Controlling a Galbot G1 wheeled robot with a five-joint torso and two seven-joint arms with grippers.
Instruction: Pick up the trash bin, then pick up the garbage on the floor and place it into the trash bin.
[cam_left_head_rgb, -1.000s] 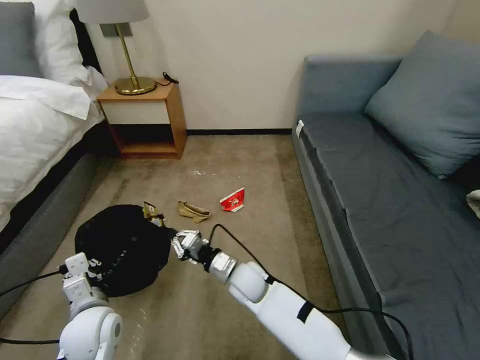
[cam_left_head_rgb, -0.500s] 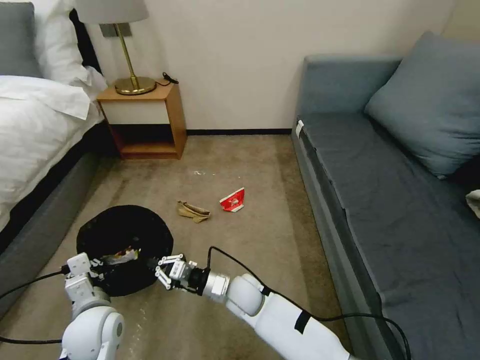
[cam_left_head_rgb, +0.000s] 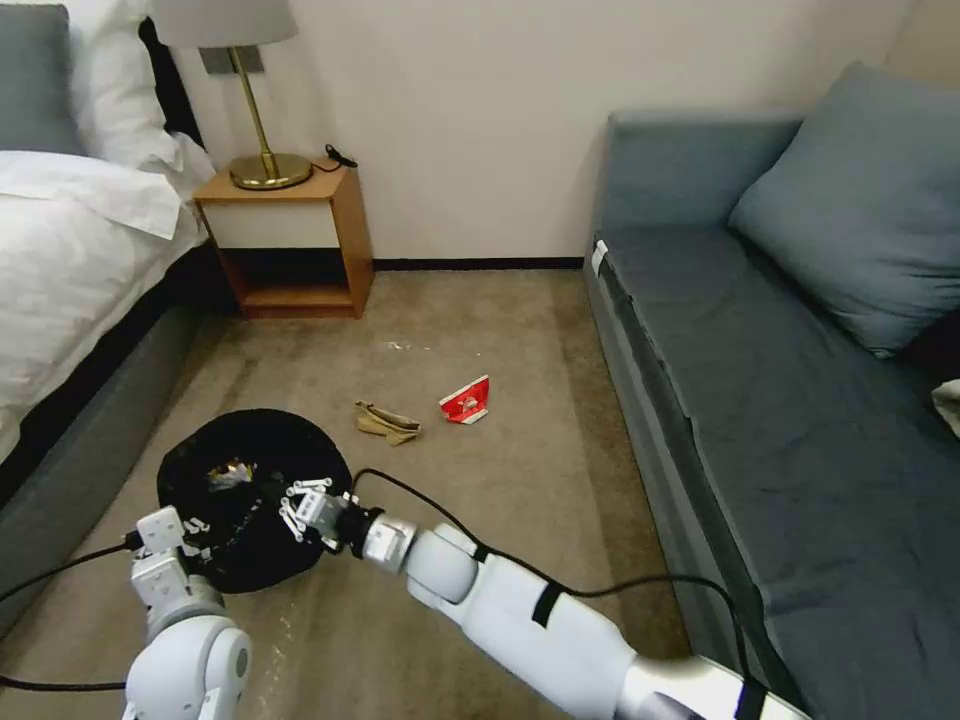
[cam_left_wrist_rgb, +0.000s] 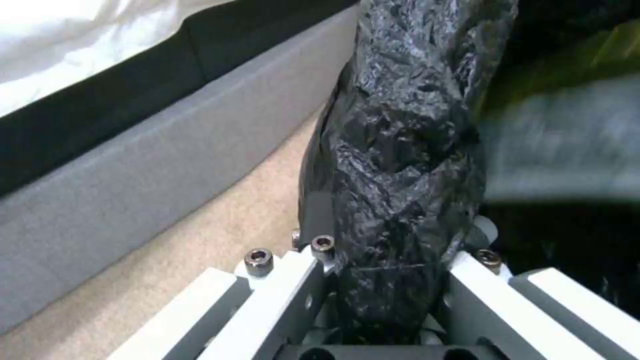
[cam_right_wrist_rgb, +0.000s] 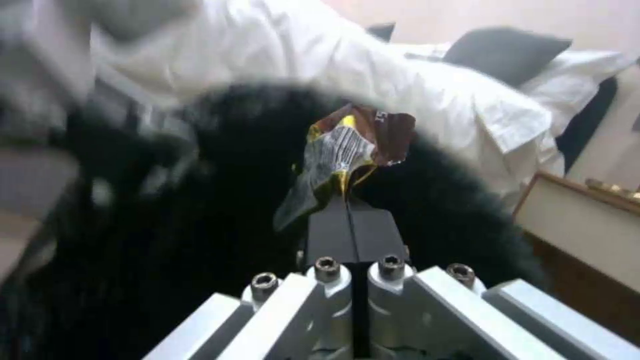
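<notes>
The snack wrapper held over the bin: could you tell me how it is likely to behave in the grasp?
The snack wrapper looks thin and crinkled, so probably floppy and very light. The right end effector pinches only one edge, so it may flutter or slip over the trash bin.

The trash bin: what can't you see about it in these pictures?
- Trash bin, head view: the black bag covers its walls.
- Its bottom: dark in the head view; blurred in the right wrist view behind the snack wrapper that the right hand pinches.
- Left wrist view: the left hand grips the rim; the bin's inside is blurred.
</notes>
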